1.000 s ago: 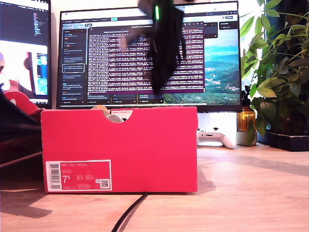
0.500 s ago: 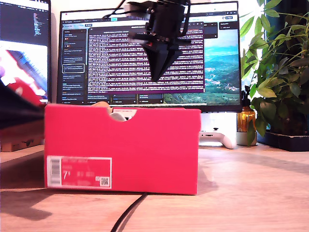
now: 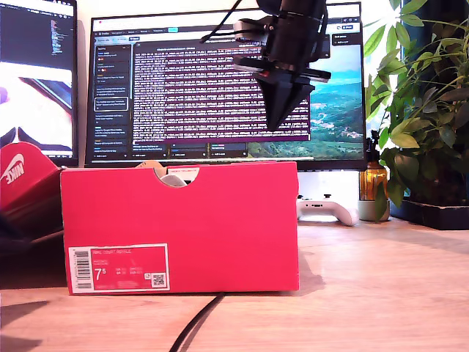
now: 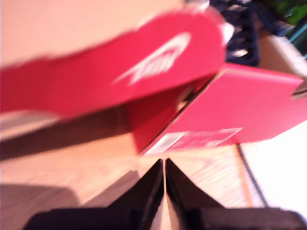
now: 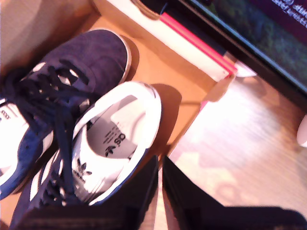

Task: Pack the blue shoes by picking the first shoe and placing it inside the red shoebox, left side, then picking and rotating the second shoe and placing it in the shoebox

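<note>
both blue shoes (image 5: 72, 143) already lie inside the red shoebox (image 3: 179, 227), side by side and turned opposite ways, one toe next to the other's heel, which looks like the reason for rotating the second one: the pair nests and fits the box. nearest the exterior camera, a black cable (image 3: 192, 326) runs along the wooden table (image 3: 381, 293) up to the box's near wall, where the white label (image 3: 119, 268) sits low on the exterior view's left. only a pale bit of shoe peeks through the notch (image 3: 174, 176) in the top edge.

my first gripper (image 4: 164, 165) is empty, its jaws pressed together, hovering low over the table beside the box and facing the red lid (image 4: 120, 72), which is propped up at the exterior view's left; closing it seems the likely step left. my second gripper (image 5: 159, 165) hangs above the box's right end in the exterior view, jaws together and holding nothing, apparently clear of the packed shoes. farther back stand the monitor (image 3: 220, 81), a white game controller (image 3: 326, 209) and a leafy plant (image 3: 425, 110).
</note>
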### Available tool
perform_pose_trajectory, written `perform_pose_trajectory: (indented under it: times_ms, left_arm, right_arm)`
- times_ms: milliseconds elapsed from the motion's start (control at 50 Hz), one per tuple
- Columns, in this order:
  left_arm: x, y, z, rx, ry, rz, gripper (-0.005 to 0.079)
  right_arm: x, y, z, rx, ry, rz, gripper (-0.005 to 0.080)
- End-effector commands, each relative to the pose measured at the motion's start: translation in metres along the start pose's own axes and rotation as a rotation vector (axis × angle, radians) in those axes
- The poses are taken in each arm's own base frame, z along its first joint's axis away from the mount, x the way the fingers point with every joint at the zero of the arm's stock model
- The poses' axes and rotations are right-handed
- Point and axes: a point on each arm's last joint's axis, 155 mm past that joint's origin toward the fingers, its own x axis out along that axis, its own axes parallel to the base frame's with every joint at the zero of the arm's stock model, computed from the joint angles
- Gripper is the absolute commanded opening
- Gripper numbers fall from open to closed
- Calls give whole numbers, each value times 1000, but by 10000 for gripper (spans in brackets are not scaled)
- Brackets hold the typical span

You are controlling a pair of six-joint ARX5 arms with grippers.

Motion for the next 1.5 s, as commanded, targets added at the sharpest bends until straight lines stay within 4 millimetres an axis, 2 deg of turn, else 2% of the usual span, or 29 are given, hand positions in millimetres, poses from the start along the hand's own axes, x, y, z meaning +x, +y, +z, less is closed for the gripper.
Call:
perform_pose_trajectory:
  times_ms: [0, 240, 420, 680, 920, 1060, 1180, 1280, 1480]
  left_arm:
    - [-4, 0, 3, 30, -16, 9, -21]
    - [-21, 10, 16, 95, -99, 90, -21]
    - [-34, 28, 30, 150, -173, 192, -21]
    - [-52, 45, 51, 148, -282, 266, -21]
    - [-60, 63, 51, 119, -329, 321, -21]
    - [-68, 62, 61, 129, -388, 322, -21]
    - [-69, 67, 61, 130, -389, 352, -21]
    - [-69, 66, 61, 142, -386, 347, -21]
    - [-68, 65, 60, 143, -385, 342, -21]
  right_arm:
    - [-12, 1, 6, 17, -30, 2, -10]
    - [-16, -12, 4, 38, -33, -10, -10]
    - [-33, -14, 7, 27, -62, -10, -10]
    - [-71, -13, 11, 20, -117, -16, -10]
    - [-114, -13, 16, 22, -200, -29, -10]
    - [-137, -13, 14, 32, -229, -35, -10]
    - [-152, -14, 8, 42, -239, -42, -10]
    - [-168, -20, 7, 47, -264, -73, -10]
    - [-200, -48, 0, 100, -312, -174, -10]
